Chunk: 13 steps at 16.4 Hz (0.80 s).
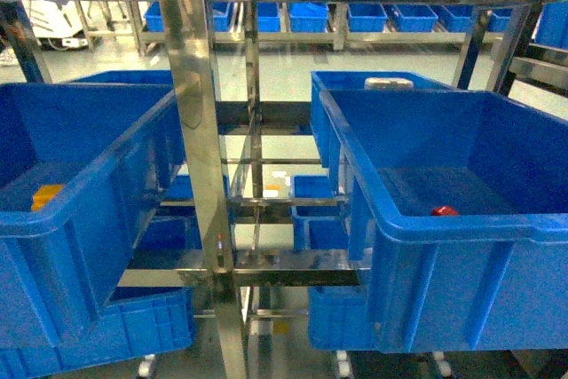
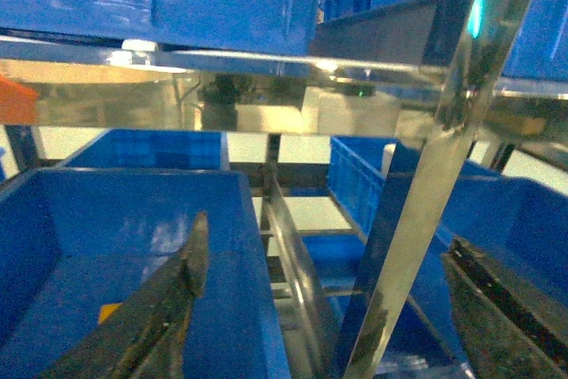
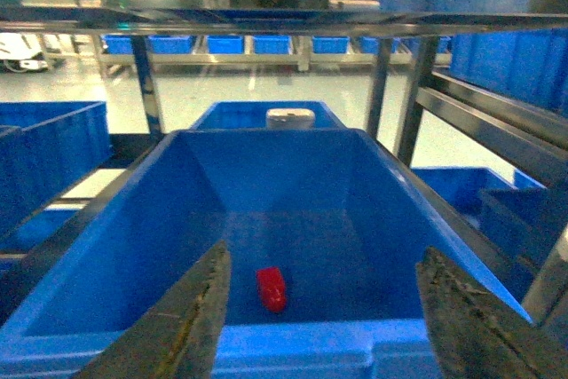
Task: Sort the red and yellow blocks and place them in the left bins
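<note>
A red block (image 1: 445, 211) lies on the floor of the right blue bin (image 1: 461, 228), close to its front wall. In the right wrist view the red block (image 3: 272, 288) shows between the spread fingers of my right gripper (image 3: 324, 255), which is open and hangs in front of the bin's near rim (image 3: 293, 343). A yellow block (image 1: 46, 194) rests in the left blue bin (image 1: 89, 210). My left gripper (image 2: 327, 237) is open and empty, above that bin's right wall (image 2: 253, 290), with the yellow block (image 2: 108, 311) beside its left finger. Neither gripper shows in the head view.
A slanted steel rack post (image 1: 202, 157) stands between the two bins, and the same post (image 2: 426, 201) crosses between my left fingers. A steel shelf (image 2: 266, 68) with blue bins runs overhead. More blue bins (image 1: 151, 326) sit lower down and behind.
</note>
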### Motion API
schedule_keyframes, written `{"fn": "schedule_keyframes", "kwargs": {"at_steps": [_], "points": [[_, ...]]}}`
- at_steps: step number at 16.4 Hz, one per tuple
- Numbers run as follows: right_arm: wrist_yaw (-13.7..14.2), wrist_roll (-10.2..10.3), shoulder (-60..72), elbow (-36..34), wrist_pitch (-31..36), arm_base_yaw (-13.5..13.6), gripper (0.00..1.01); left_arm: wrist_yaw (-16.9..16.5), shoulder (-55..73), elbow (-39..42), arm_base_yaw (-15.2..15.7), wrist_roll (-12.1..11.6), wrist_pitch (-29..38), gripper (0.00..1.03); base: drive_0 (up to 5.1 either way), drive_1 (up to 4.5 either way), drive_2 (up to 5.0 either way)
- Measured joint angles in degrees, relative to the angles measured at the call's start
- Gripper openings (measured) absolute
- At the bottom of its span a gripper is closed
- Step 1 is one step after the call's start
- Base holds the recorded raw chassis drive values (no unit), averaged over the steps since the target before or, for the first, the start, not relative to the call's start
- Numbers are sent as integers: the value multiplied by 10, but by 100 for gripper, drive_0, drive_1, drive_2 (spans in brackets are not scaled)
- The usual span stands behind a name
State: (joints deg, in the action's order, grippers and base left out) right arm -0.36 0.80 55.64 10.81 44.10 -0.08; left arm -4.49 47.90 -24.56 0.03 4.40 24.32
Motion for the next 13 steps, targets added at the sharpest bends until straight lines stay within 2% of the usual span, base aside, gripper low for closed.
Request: {"fn": "schedule_keyframes", "kwargs": {"at_steps": [1, 3, 6, 8, 9, 11, 13], "points": [[3, -2, -15, -10, -5, 0, 54, 24, -15, 26, -6, -16, 7, 67, 0, 0, 0], [3, -4, -54, -31, -21, 1, 33, 48, -38, 69, 2, -29, 17, 47, 0, 0, 0], [2, -4, -110, -56, -51, 1, 3, 46, -81, 117, 0, -34, 23, 18, 0, 0, 0], [3, -6, -154, -71, -82, 1, 2, 45, -113, 146, 0, -35, 23, 2, 0, 0, 0], [3, -6, -172, -76, -96, 1, 2, 45, -128, 158, 0, -35, 18, 2, 0, 0, 0], [3, -6, -184, -96, -72, 1, 2, 46, -154, 175, 1, -34, 8, 2, 0, 0, 0], [3, -6, -251, -100, -138, 1, 2, 45, -200, 198, 0, -35, -14, 2, 0, 0, 0]]}}
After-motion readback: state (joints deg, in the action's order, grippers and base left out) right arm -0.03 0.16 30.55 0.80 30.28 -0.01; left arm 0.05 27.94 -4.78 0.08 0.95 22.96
